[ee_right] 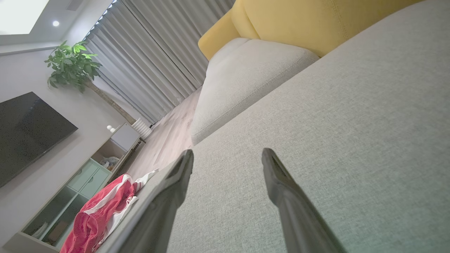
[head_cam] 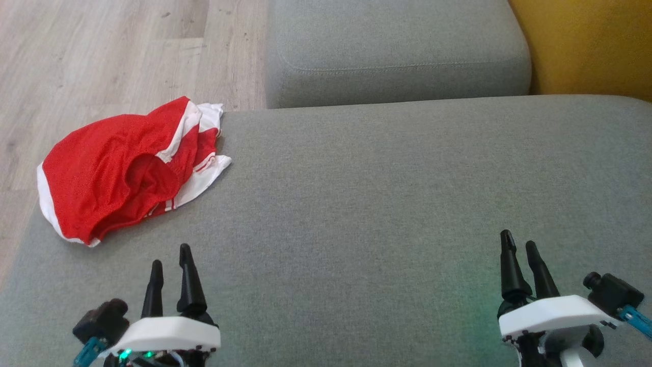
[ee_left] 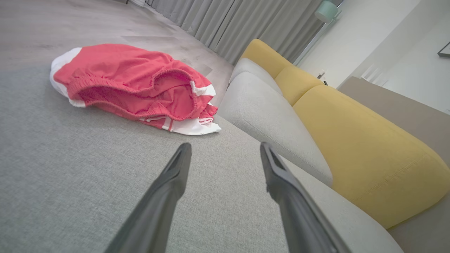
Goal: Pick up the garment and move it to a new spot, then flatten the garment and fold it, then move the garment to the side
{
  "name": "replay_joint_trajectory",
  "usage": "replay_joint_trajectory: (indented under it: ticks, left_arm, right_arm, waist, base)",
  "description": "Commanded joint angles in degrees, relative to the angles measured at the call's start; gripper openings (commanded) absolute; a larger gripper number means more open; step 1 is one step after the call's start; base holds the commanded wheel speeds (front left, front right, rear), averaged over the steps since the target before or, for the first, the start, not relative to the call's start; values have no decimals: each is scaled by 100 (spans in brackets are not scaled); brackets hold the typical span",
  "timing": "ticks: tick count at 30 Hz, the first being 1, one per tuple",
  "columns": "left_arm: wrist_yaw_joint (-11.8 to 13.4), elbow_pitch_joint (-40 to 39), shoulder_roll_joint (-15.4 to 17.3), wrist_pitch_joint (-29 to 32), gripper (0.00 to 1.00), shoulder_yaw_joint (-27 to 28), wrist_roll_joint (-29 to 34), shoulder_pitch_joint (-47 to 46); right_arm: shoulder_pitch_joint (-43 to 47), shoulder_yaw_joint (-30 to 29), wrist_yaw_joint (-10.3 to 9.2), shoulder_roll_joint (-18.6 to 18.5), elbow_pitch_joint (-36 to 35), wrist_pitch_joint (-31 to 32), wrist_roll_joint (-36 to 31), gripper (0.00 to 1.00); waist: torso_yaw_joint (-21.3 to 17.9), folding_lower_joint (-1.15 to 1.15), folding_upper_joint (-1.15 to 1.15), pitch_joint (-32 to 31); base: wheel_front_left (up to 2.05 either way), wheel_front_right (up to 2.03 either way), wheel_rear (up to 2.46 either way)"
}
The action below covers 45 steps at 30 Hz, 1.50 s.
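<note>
The garment [head_cam: 127, 168] is a crumpled pair of red shorts with white trim, lying at the left edge of the grey sofa seat [head_cam: 382, 204]. My left gripper [head_cam: 171, 255] hovers open near the seat's front left, a short way in front of the garment, with nothing between its fingers. In the left wrist view the garment [ee_left: 133, 88] lies ahead and to the left of the left gripper [ee_left: 225, 149]. My right gripper [head_cam: 518, 243] stands open and empty at the front right, far from the garment. The right wrist view has the garment [ee_right: 102, 214] at lower left, across the seat from the right gripper [ee_right: 226, 154].
A second grey cushion [head_cam: 397, 51] adjoins the seat at the back, with a yellow backrest [head_cam: 586, 46] to the right. Wooden floor [head_cam: 102, 51] lies past the seat's left edge. Curtains [ee_right: 151, 59], a plant [ee_right: 70, 65] and a TV cabinet [ee_right: 88, 175] stand further off.
</note>
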Motion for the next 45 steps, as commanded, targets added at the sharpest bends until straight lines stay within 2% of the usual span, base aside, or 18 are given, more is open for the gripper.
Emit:
replay_joint_trajectory:
  ticks: [1,19,38,45]
  left_arm:
    - [23,-227,71,-67,100,42,166,-122]
    - [332,-232,144,-417,100,-321,1429,-104]
    - [533,-54,210,-767,100,-639,2685,-78]
    - [731,119,246,-903,100,-712,3177,-77]
  right_arm:
    - [-212,126,55,-91,-230,-75,-166,100]
    - [-186,351,69,-140,-288,-423,-1420,100]
    - [-176,465,83,-189,-109,-771,-2768,100]
    - [-169,481,89,-207,22,-906,-3239,100]
  waist:
    - [-2,0,0,-9]
    - [-16,0,0,-96]
    - [-6,0,0,-191]
    - [2,0,0,-241]
  base:
    - [0,0,0]
    - [0,0,0]
    - [0,0,0]
    - [0,0,0]
